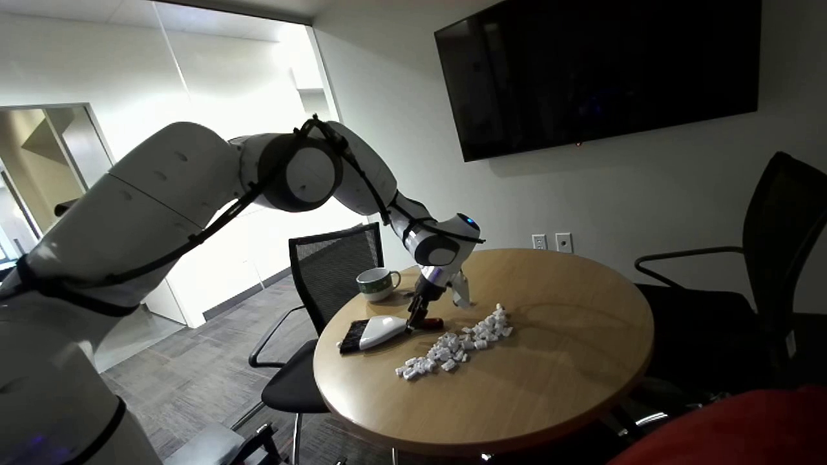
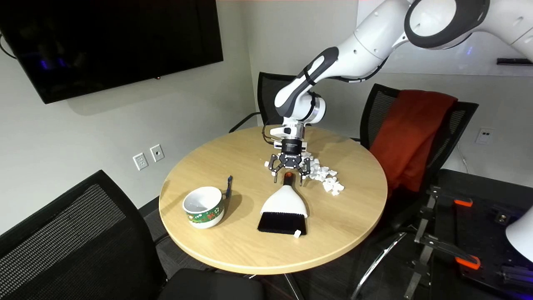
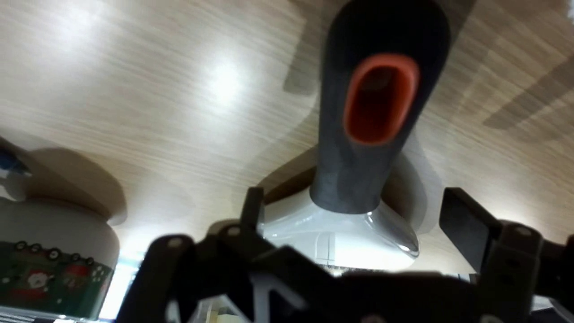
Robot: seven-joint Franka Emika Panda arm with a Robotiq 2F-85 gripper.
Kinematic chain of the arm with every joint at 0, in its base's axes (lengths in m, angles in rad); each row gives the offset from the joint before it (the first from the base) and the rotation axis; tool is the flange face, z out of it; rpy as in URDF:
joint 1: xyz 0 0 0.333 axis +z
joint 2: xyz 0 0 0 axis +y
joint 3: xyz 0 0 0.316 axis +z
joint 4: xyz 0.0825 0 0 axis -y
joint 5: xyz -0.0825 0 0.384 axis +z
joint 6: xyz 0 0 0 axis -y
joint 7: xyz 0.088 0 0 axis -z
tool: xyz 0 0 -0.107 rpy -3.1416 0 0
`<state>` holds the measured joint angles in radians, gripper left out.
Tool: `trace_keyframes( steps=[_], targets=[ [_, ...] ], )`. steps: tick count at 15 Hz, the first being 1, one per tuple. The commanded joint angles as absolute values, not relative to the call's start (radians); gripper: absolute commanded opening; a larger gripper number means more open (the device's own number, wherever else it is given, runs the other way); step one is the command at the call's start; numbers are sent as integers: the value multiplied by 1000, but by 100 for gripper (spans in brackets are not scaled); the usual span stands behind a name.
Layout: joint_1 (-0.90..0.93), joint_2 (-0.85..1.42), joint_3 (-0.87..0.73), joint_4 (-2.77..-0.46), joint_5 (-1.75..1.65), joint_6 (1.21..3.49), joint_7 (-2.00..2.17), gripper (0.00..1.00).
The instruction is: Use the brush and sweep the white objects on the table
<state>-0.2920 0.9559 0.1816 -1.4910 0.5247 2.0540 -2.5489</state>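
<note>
The brush lies on the round wooden table, with a white body, black bristles and a black handle with an orange-red hole. It shows in both exterior views (image 1: 382,330) (image 2: 285,201) and in the wrist view (image 3: 350,175). Several small white pieces lie in a long pile beside it (image 1: 452,349) (image 2: 320,171). One stray white piece (image 2: 297,233) lies at the bristle edge. My gripper (image 2: 288,180) is open, pointing down at the handle. In the wrist view its fingers (image 3: 356,215) stand apart on either side of the brush, with a visible gap at the right finger.
A white and green mug stands near the table edge, in both exterior views (image 1: 376,284) (image 2: 204,208) and the wrist view (image 3: 54,269). A blue pen-like item (image 2: 229,186) is beside it. Chairs (image 1: 336,271) stand around the table (image 2: 250,248). A screen (image 1: 607,71) hangs on the wall.
</note>
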Motion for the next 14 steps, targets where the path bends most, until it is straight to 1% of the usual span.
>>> trace_keyframes(
  steps=[1, 13, 14],
  targets=[
    [-302, 1000, 206, -1425, 531, 2023, -2538, 100],
    [-292, 1066, 214, -1345, 515, 1969, -2515, 100],
    [-290, 1069, 213, -1342, 513, 1968, -2515, 75]
  ],
)
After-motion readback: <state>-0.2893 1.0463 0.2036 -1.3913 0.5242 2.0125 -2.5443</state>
